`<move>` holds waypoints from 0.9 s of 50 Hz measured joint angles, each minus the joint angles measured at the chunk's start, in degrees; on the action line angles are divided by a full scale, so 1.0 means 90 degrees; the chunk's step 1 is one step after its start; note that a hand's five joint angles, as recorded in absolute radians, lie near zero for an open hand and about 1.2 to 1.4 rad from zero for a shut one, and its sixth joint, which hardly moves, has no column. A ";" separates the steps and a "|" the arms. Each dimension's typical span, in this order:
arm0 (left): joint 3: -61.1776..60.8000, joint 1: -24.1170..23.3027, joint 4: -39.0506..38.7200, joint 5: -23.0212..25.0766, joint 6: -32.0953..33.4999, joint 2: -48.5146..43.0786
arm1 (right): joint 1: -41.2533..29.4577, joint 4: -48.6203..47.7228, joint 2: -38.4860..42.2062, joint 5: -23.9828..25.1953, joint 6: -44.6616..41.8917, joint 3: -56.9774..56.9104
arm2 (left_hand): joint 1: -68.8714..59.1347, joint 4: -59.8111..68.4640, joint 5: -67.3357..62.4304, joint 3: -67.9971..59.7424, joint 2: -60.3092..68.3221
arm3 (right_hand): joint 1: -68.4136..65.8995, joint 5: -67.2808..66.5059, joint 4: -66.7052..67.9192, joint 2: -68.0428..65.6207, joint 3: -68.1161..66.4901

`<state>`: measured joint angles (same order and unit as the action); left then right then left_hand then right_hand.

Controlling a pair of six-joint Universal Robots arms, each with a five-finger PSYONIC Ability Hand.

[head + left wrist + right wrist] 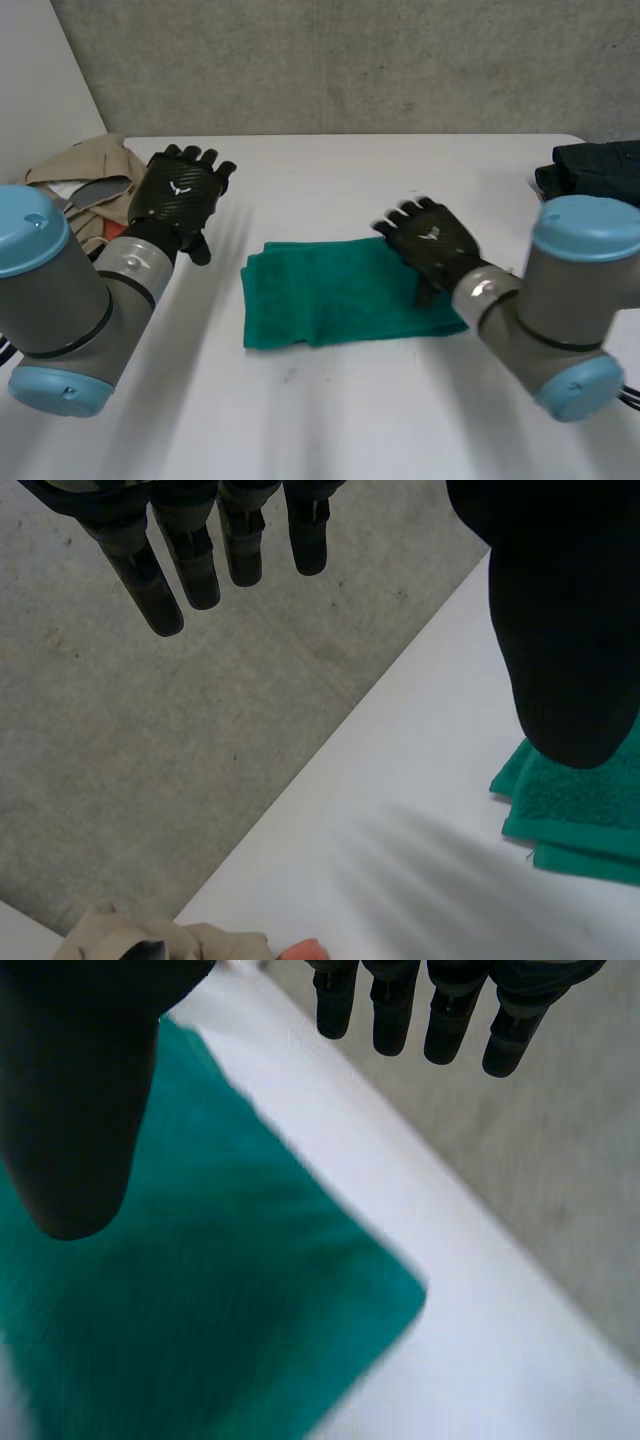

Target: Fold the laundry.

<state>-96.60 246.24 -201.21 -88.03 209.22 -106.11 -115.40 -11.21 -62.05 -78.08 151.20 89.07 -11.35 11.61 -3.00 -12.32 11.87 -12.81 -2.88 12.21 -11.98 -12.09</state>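
Towel (pixel 340 292) lies folded under my right hand (pixel 430 240), fingers (pixel 390 1010) straight, empty; left hand (pixel 180 190) spread, clear of it. I'd press flat, keep edges squared.

Grey cylindrical arm joints (pixel 60 300) with round light-blue caps (pixel 585 225); black left hand (pixel 180 195) and black right hand (pixel 432 245), carbon-weave backs each bearing a small white mark.
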 measured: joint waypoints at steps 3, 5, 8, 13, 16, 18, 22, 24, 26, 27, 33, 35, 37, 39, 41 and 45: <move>0.0053 -0.0087 -0.0025 -0.0002 -0.0038 -0.0079 | 0.0323 0.0316 0.0056 0.0013 0.0077 0.0205 | 0.0000 0.0000 0.0000 0.0000 0.0000 | -0.0007 -0.0008 0.0012 -0.0021 -0.0018; 0.0083 -0.0164 -0.0043 -0.0004 -0.0060 -0.0139 | 0.0483 0.0410 0.0155 0.0021 -0.0006 0.0287 | 0.0000 0.0000 0.0000 0.0000 0.0000 | -0.0269 -0.0288 0.0297 -0.0339 -0.0331; 0.0107 -0.0271 -0.0065 -0.0004 -0.0084 -0.0212 | 0.0668 0.0468 0.0285 0.0027 -0.0183 0.0352 | 0.0000 0.0000 0.0000 0.0000 0.0000 | -0.1458 -0.1549 0.1561 -0.1590 -0.1572; 0.0105 -0.0356 -0.0077 -0.0005 -0.0096 -0.0256 | 0.0955 0.0438 0.0437 0.0014 -0.0538 0.0383 | 0.0000 0.0000 0.0000 0.0000 0.0001 | -0.4619 -0.5176 0.5295 -0.5418 -0.5319; 0.0090 -0.0374 -0.0077 -0.0005 -0.0096 -0.0257 | 0.1079 0.0222 0.0435 -0.0027 -0.0706 0.0376 | 0.0000 0.0000 0.0000 0.0000 0.0000 | -0.5233 -0.5868 0.6222 -0.5919 -0.6193; 0.0067 -0.0377 -0.0073 -0.0008 -0.0096 -0.0238 | 0.1088 -0.0065 0.0250 -0.0088 -0.0743 0.0334 | 0.0000 0.0000 0.0000 0.0000 0.0000 | -0.5233 -0.5867 0.6254 -0.5919 -0.6213; 0.0029 -0.0377 -0.0066 -0.0017 -0.0094 -0.0165 | 0.0900 -0.0423 -0.0195 -0.0148 -0.0744 0.0162 | 0.0000 0.0000 0.0000 0.0000 0.0001 | -0.5233 -0.5868 0.6267 -0.5919 -0.6214; 0.0012 -0.0378 -0.0060 -0.0023 -0.0095 -0.0114 | 0.0623 -0.0507 -0.0334 -0.0131 -0.0745 0.0014 | 0.0000 0.0000 0.0000 0.0000 0.0000 | -0.5287 -0.5868 0.6270 -0.5919 -0.6216; -0.0004 -0.0376 -0.0053 -0.0029 -0.0097 -0.0064 | 0.0267 -0.0548 -0.0349 -0.0104 -0.0760 -0.0143 | 0.0000 0.0000 0.0000 0.0000 0.0001 | -0.5329 -0.5869 0.6272 -0.5919 -0.6216; -0.0021 -0.0375 -0.0048 -0.0034 -0.0098 -0.0033 | -0.0029 -0.0561 -0.0294 -0.0076 -0.0785 -0.0264 | 0.0000 0.0000 0.0000 0.0000 0.0000 | -0.5329 -0.5869 0.6272 -0.5919 -0.6216; -0.0169 -0.0355 -0.0041 -0.0044 -0.0108 0.0096 | -0.1449 -0.0500 0.0454 0.0203 -0.1186 -0.0846 | 0.0000 0.0000 0.0000 0.0000 0.0000 | -0.5329 -0.5905 0.6272 -0.5919 -0.6217; -0.0214 -0.0349 -0.0043 -0.0048 -0.0111 0.0115 | -0.1757 -0.0409 0.0789 0.0333 -0.1418 -0.0990 | 0.0000 0.0000 0.0000 0.0000 0.0000 | -0.5328 -0.5943 0.6268 -0.5917 -0.6213; -0.0246 -0.0348 -0.0046 -0.0052 -0.0121 0.0122 | -0.1942 -0.0289 0.1061 0.0409 -0.1618 -0.1105 | 0.0000 0.0000 0.0000 0.0000 0.0000 | -0.4750 -0.5292 0.5486 -0.5320 -0.5459; -0.0268 -0.0349 -0.0050 -0.0056 -0.0148 0.0123 | -0.2064 -0.0116 0.1284 0.0425 -0.1780 -0.1219 | 0.0000 0.0000 0.0000 0.0000 0.0000 | -0.2553 -0.2969 0.3200 -0.2931 -0.3163; -0.0264 -0.0354 -0.0053 -0.0060 -0.0218 0.0121 | -0.2113 0.0058 0.1381 0.0355 -0.1810 -0.1298 | 0.0000 0.0000 0.0000 0.0000 0.0000 | -0.0549 -0.1009 0.1130 -0.0802 -0.1104; -0.0168 -0.0372 -0.0057 -0.0071 -0.0466 0.0115 | -0.2077 0.0255 0.1222 0.0156 -0.1457 -0.1311 | 0.0000 0.0000 0.0000 0.0000 0.0000 | -0.0003 -0.0158 0.0015 -0.0017 -0.0003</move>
<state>-98.11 242.89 -201.72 -88.67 205.03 -105.07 -134.09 -8.91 -51.06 -76.68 138.08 77.28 -11.35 11.61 -3.00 -12.32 11.87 -12.84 -4.30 12.34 -12.13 -12.12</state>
